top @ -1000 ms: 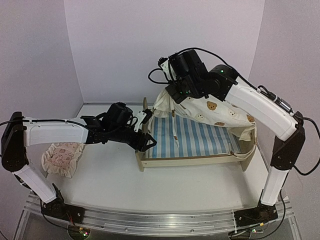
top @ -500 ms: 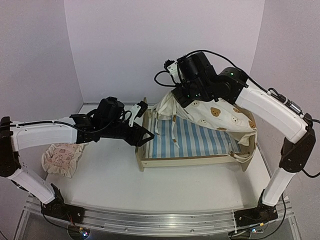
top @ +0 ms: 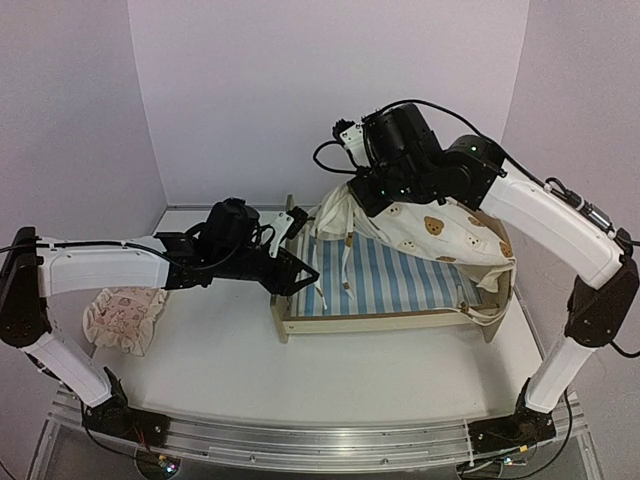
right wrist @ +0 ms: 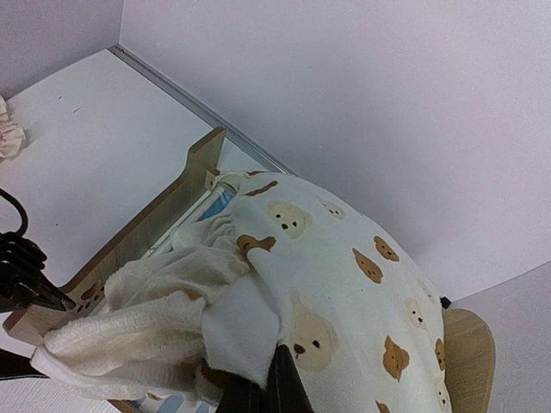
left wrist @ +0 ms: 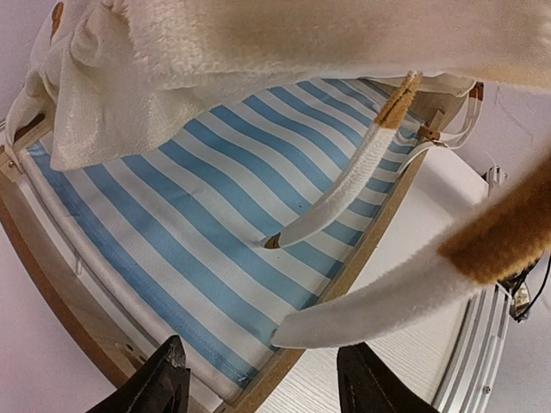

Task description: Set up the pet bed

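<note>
The pet bed (top: 400, 322), a light plywood frame with a blue-and-white striped mattress (top: 400, 275), stands right of the table's middle. My right gripper (top: 366, 190) is shut on a bunched edge of the bear-print quilt (top: 435, 228) and holds it up over the bed's left half; the quilt's far end drapes over the right end board. In the right wrist view the fingers (right wrist: 269, 383) pinch the quilt (right wrist: 344, 258). My left gripper (top: 297, 275) stands open at the bed's near left corner. In its wrist view, a hanging quilt tie (left wrist: 405, 292) ends just above the open gripper (left wrist: 263, 366), over the mattress (left wrist: 198, 206).
A small pinkish ruffled pillow (top: 122, 317) lies at the table's left side beneath my left arm. A second quilt tie (left wrist: 362, 163) dangles down to the mattress. The side rail (left wrist: 366, 258) runs along the near edge. Walls close in behind and on both sides.
My right gripper has carried the lifted quilt edge a little to the right. My left gripper swung slightly back and returned to the bed's near left corner, its jaws somewhat narrower.
</note>
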Available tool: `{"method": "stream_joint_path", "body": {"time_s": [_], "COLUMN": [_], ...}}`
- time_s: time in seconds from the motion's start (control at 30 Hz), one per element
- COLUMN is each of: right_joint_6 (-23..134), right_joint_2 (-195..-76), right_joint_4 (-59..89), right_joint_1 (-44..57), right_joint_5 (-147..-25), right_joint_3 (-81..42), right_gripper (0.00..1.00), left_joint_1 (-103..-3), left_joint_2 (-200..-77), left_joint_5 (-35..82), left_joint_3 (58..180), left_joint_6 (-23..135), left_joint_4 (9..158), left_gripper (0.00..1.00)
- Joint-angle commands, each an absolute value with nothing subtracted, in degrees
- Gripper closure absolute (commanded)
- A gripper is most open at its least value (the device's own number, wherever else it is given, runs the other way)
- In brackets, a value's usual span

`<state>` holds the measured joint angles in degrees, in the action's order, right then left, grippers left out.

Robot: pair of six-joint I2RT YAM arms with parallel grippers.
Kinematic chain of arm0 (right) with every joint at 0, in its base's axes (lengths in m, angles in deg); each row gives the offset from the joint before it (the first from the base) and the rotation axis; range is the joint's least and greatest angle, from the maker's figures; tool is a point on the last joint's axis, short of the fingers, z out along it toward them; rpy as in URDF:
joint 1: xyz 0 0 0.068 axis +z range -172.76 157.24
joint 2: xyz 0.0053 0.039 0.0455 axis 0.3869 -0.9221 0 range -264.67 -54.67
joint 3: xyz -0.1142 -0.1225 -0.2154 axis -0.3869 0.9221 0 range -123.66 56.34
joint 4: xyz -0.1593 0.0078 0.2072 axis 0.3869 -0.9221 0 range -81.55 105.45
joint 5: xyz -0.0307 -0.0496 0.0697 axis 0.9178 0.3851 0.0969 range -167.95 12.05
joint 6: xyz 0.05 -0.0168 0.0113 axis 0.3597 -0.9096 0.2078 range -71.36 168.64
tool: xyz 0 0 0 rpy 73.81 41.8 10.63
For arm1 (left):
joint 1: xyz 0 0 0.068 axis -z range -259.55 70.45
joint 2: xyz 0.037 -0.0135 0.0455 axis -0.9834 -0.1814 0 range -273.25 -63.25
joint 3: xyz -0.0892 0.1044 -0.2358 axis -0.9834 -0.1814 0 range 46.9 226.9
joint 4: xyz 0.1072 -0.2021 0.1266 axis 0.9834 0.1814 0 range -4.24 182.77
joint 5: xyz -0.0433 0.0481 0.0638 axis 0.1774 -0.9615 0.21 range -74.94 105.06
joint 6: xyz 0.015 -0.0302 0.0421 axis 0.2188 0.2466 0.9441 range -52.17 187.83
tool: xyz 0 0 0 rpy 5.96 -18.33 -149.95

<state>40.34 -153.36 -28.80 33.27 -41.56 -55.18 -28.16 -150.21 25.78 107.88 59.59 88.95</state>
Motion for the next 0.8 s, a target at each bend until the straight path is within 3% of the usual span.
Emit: {"method": "stream_joint_path", "body": {"time_s": [0.0, 0.13, 0.2, 0.27, 0.37, 0.43, 0.6, 0.77], "right_joint_6": [42.0, 42.4, 42.6, 42.8, 42.9, 43.0, 43.3, 43.5], "right_joint_2": [-149.6, -149.4, -149.2, -148.9, -148.5, -148.4, -148.3, -148.0], "right_joint_4": [-25.3, -25.3, -25.3, -25.3, -25.3, -25.3, -25.3, -25.3], "right_joint_1": [33.6, 33.6, 33.6, 33.6, 33.6, 33.6, 33.6, 33.6], "right_joint_5": [-42.4, -43.1, -43.8, -44.0, -43.8, -43.5, -43.6, -43.8], "right_joint_3": [-55.5, -55.6, -55.6, -55.4, -54.7, -54.3, -53.8, -53.5], "right_gripper": [1.00, 1.00, 1.00, 1.00, 1.00, 1.00, 1.00, 1.00], "left_joint_1": [-28.0, -28.0, -27.9, -27.9, -27.8, -27.8, -27.8, -27.7], "left_joint_2": [-152.6, -153.2, -152.2, -151.0, -150.4, -150.9, -154.4, -158.9], "left_joint_5": [28.5, 30.2, 31.7, 33.9, 36.8, 38.0, 40.3, 41.7], "left_joint_3": [112.2, 113.0, 112.4, 111.0, 108.7, 107.8, 108.5, 111.1], "left_joint_6": [60.7, 59.9, 59.5, 59.4, 59.8, 60.1, 60.4, 60.5], "left_joint_4": [83.4, 83.0, 83.0, 82.1, 79.6, 77.6, 73.8, 70.6], "left_gripper": [0.57, 0.85, 0.90, 0.82, 0.54, 0.41, 0.33, 0.33]}}
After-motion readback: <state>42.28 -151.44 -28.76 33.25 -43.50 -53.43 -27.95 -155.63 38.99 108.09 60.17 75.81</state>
